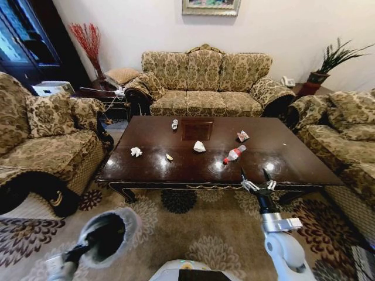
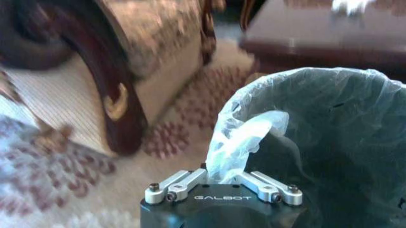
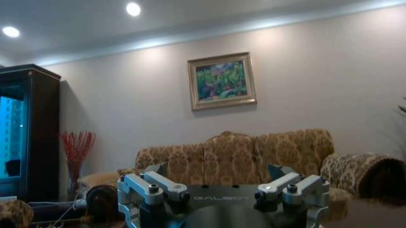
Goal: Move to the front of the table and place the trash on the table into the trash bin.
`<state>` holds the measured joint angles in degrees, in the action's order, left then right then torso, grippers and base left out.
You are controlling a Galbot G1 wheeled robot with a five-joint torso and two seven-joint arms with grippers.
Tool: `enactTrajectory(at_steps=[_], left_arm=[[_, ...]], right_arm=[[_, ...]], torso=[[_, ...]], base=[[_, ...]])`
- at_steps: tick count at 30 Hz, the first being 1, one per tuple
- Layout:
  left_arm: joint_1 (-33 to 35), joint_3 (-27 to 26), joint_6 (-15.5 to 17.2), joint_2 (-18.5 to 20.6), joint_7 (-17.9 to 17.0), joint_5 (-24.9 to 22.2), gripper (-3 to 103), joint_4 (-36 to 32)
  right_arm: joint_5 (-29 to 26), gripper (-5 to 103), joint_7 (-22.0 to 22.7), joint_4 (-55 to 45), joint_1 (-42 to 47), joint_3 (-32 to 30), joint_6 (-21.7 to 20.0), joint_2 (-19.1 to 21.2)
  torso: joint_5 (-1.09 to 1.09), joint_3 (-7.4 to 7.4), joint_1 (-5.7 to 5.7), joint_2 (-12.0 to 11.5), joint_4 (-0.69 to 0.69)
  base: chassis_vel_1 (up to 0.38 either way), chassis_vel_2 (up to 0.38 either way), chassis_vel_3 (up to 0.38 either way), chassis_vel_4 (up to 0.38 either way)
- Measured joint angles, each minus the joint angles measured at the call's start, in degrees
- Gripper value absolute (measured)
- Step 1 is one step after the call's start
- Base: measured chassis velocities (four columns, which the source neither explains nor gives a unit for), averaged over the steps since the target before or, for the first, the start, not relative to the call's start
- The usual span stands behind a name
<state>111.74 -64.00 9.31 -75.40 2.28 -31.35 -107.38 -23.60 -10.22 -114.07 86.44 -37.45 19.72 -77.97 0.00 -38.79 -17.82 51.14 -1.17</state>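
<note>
**Bin carried at the left, right gripper raised at the table's near edge**

Nearest the camera, low on the left, the left gripper (image 2: 222,183) is pinched on a fold of the liner bag (image 2: 244,137), so the bin (image 1: 108,234) hangs beside the robot over the carpet (image 1: 193,228), its mouth up and ready to take litter. Holding it by the bag keeps the bin along with the base, I judge, rather than parked out of reach.

To the right, the right gripper (image 1: 258,180) stands over the near edge of the table (image 1: 281,158), fingers spread and holding nothing, pointing toward the far sofa (image 1: 205,82). That open, raised pose looks like a reach being readied.

The trash is all on the table, left to right: a crumpled tissue (image 1: 136,151) near the left end, a small scrap (image 1: 169,157) beside it, a clear cup (image 1: 174,124) farther back, a white wad (image 1: 199,146) mid-table, the bottle (image 1: 234,154) lying on its side, and a red-white wrapper (image 1: 242,136) behind it. The bottle lies closest to the open gripper, so it seems the likeliest first pick.
</note>
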Motion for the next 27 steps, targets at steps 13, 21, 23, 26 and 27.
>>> enactTrajectory(at_steps=[13, 21, 23, 26, 27], left_arm=[[8.78, -17.27, 6.34, 0.64, -1.29, -14.62, 2, -21.47], [3.18, -23.96, 8.25, 6.10, -3.26, -23.45, 2, -29.14], [2.27, -24.04, 8.21, 6.82, -3.26, -23.85, 2, -29.28], [-0.30, -23.45, 8.21, 8.47, -3.31, -24.18, 2, -29.28], [-2.10, -22.41, 8.33, 9.63, -3.28, -24.19, 2, -29.04]], right_arm=[[1.21, 100, -0.67, 4.49, -1.49, 1.65, 2.61, -1.44], [1.36, 100, -1.53, 4.98, -1.55, 2.14, -0.69, -0.08], [1.65, 100, -1.57, 5.04, -1.64, 2.22, -1.14, 0.21], [2.95, 100, -1.47, 5.03, -1.99, 2.25, -2.02, 0.53], [3.89, 100, -1.22, 4.90, -2.30, 2.26, -2.67, 0.58]], torso=[[0.04, 0.00, 0.00, 0.00, -0.01], [-0.01, -0.01, -0.01, 0.00, 0.00], [-0.01, -0.01, 0.00, 0.00, 0.00], [-0.01, -0.01, -0.01, 0.00, 0.00], [-0.01, -0.01, -0.01, 0.00, 0.00]], base=[[0.000, 0.000, 0.000, 0.000], [0.000, 0.000, 0.000, 0.000], [0.000, 0.000, 0.000, 0.000], [0.000, 0.000, 0.000, 0.000], [0.000, 0.000, 0.000, 0.000]])
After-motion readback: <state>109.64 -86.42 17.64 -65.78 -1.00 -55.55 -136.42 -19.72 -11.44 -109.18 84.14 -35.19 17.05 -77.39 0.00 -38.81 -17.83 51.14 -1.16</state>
